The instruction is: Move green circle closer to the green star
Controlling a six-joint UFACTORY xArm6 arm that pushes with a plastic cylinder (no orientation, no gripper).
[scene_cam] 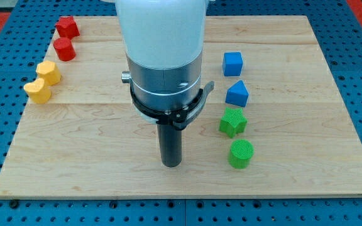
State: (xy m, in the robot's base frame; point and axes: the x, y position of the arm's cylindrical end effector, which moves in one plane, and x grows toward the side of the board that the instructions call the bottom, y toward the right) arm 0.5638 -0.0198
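Note:
The green circle (241, 154) lies on the wooden board toward the view's lower right. The green star (232, 122) sits just above it, a small gap apart. My tip (171, 164) rests on the board to the left of the green circle, about a hundred pixels away, touching no block. The arm's white and silver body hides the board's upper middle.
A blue cube (232, 63) and a blue triangular block (237, 94) stand above the green star. A red block (67, 27) and red cylinder (64, 49) are at the upper left, with two yellow blocks (48, 73) (38, 91) below them. The board's (294, 182) bottom edge is near.

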